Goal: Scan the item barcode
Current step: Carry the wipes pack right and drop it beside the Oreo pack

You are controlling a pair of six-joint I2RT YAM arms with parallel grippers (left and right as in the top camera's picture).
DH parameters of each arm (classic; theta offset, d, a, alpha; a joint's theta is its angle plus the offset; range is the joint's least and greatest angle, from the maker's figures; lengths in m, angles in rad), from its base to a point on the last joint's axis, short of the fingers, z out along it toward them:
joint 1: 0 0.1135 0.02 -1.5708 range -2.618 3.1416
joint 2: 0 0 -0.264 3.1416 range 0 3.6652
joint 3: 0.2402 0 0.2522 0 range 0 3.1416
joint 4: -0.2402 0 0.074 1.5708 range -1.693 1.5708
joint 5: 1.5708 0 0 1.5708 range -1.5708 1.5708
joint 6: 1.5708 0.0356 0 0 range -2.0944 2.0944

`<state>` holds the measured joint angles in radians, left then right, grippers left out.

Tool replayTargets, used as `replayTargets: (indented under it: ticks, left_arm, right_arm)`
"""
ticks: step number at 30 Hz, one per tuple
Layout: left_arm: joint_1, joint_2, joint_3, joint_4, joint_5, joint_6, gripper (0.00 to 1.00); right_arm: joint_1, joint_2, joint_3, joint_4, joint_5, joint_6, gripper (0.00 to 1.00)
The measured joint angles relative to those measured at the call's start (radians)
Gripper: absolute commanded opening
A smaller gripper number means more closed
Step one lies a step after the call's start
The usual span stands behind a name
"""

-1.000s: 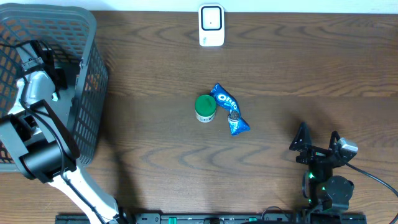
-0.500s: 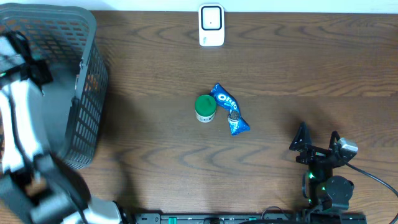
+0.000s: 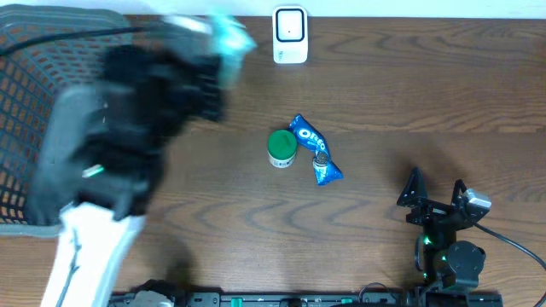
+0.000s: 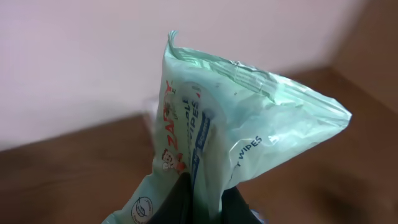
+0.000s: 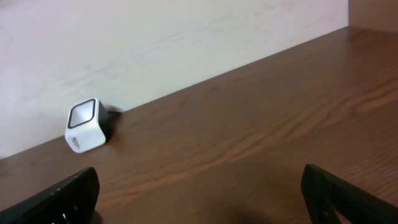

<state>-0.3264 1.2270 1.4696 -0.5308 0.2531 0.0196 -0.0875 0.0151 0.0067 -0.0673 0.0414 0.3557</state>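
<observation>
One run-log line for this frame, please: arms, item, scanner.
left arm: jaws shut on wipes pack | right arm: jaws open, empty | scanner: at far edge | jar, cookie pack: mid-table

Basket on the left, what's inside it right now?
Only grey mesh shows along the left side of the basket. The blurred left arm covers the rest, so any contents there are hidden.

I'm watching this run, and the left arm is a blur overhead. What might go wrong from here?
1. The left hand pinches only one end of the soft wipes pack, so mid-swing the pack might slip or flop.
2. No barcode shows on the pack's visible face, so the scanner may not read it unless the pack is turned.
</observation>
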Motion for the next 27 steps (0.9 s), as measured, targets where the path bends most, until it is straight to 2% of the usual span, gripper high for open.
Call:
replayTargets:
  ticks: [4, 8, 13, 20, 21, 25, 27]
  left_arm:
    - [-0.237, 0.185, 0.0, 0.064, 0.012, -0.001, 0.08]
    - [-0.381, 0.416, 0.0, 0.18, 0.022, -0.002, 0.08]
    - [-0.444, 0.631, -0.002, 0.289, 0.03, -0.013, 0.08]
    - [-0.457, 0.816, -0.002, 0.349, 0.034, -0.076, 0.11]
    - [-0.461, 0.836, -0.002, 0.353, 0.034, -0.08, 0.16]
    - [-0.475, 0.889, -0.002, 0.355, 0.033, -0.098, 0.63]
    - [-0.481, 0.893, -0.002, 0.354, 0.029, -0.102, 0.74]
  right_arm:
    - [0.0, 0.0, 0.0, 0.0, 0.0, 0.0, 0.99]
    - [0.0, 0.0, 0.0, 0.0, 0.0, 0.0, 0.99]
    - [0.0, 0.0, 0.0, 0.0, 0.0, 0.0, 0.99]
    - [0.0, 0.0, 0.0, 0.0, 0.0, 0.0, 0.99]
    - [0.0, 0.0, 0.0, 0.0, 0.0, 0.0, 0.99]
    - [0.0, 0.0, 0.0, 0.0, 0.0, 0.0, 0.99]
    - [0.0, 0.0, 0.0, 0.0, 0.0, 0.0, 0.99]
